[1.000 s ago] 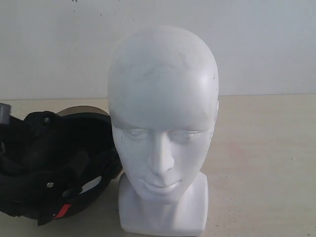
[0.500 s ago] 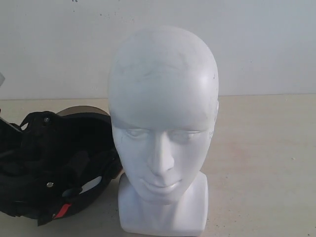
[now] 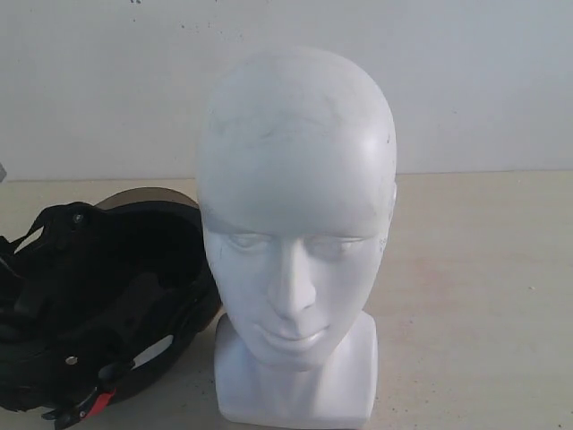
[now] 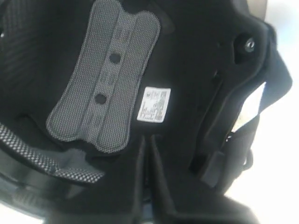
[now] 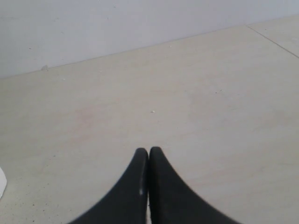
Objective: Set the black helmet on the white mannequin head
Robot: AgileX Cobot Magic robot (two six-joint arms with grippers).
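- Carrying everything, the pale table (image 3: 474,287) shows bare surface on the right of the mannequin head.
- The mannequin head (image 3: 295,179) stands upright on its square neck at the middle, its crown bare, so the main step is not done.
- The helmet (image 3: 98,287) sits low on the left of the head, just beside its neck and cheek. Its padded opening is turned up and toward the camera, and it is well below the crown.
- The left fingers (image 4: 140,186) are clenched inside the shell, and I judge they pinch its lining or rim, so the grasp looks made.
- The right fingers (image 5: 161,186) are pressed together on nothing, over bare table. The exterior view does not show them near the head.
- A white label (image 4: 153,105) and a red tab (image 3: 101,400) mark the helmet's inside and lower edge.
- What is left, as I read it: raise the helmet above the head, turn the opening downward, and lower it over the crown.
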